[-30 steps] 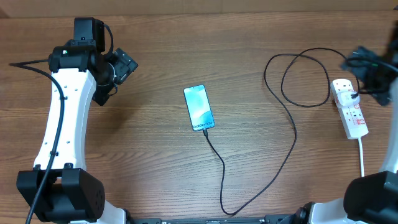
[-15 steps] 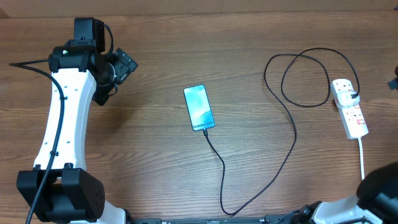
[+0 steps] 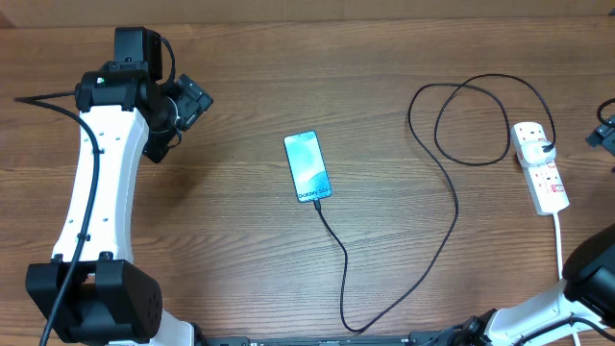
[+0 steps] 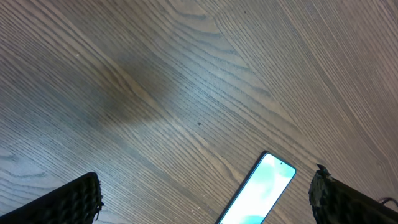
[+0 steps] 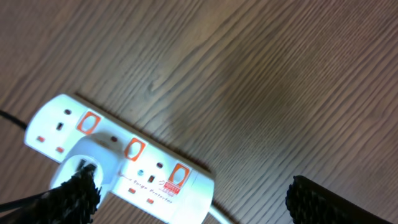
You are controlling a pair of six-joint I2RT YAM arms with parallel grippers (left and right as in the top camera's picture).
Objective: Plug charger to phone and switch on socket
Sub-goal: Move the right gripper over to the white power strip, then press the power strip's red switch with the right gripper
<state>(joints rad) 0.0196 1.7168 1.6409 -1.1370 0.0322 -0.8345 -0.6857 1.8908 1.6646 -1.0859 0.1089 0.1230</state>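
Note:
The phone (image 3: 307, 166) lies screen up, lit, at the table's middle; it also shows in the left wrist view (image 4: 258, 194). The thin black charger cable (image 3: 452, 216) runs from the phone's near end, sweeps right and loops up to the socket (image 3: 541, 171), a white power strip at the far right. Its end sits in a white adapter (image 5: 87, 167) on the strip (image 5: 134, 155). My left gripper (image 3: 190, 102) is open and empty (image 4: 205, 202), up and left of the phone. My right gripper (image 3: 603, 135) is at the right edge, open and empty (image 5: 205, 202), above the strip.
The strip's white cord (image 3: 559, 245) runs toward the near right edge. The cable's loop (image 3: 471, 120) lies left of the strip. The left arm's white link (image 3: 91, 192) stretches along the left side. Bare wooden table (image 3: 221, 250) lies around the phone.
My right arm has pulled away from over the power strip to the right edge of the overhead view. The left arm, phone and cable have not moved.

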